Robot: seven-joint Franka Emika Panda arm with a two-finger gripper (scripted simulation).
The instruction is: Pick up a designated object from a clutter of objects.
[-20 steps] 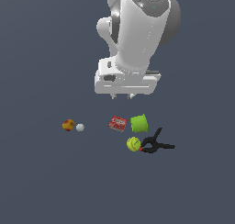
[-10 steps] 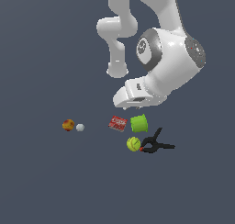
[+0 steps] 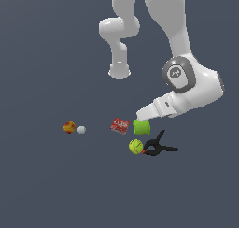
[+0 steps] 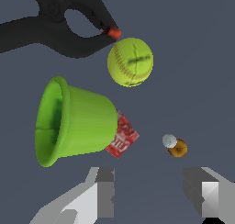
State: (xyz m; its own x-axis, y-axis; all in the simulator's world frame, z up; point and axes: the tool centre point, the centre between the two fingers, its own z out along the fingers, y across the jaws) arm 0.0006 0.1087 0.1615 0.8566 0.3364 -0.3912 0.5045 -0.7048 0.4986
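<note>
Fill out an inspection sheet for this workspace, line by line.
Surface: flat dark grey floor, bare apart from the small items.
Job's thing: green cup lying on its side, not gripped.
Clutter: red box near the cup; tennis ball touching the black clamp; orange ball and white ball apart, toward the exterior view's left.
End effector: open, close beside the cup, holding nothing.
Cables: nothing seen.
Surroundings: nothing seen beyond the white arm.
</note>
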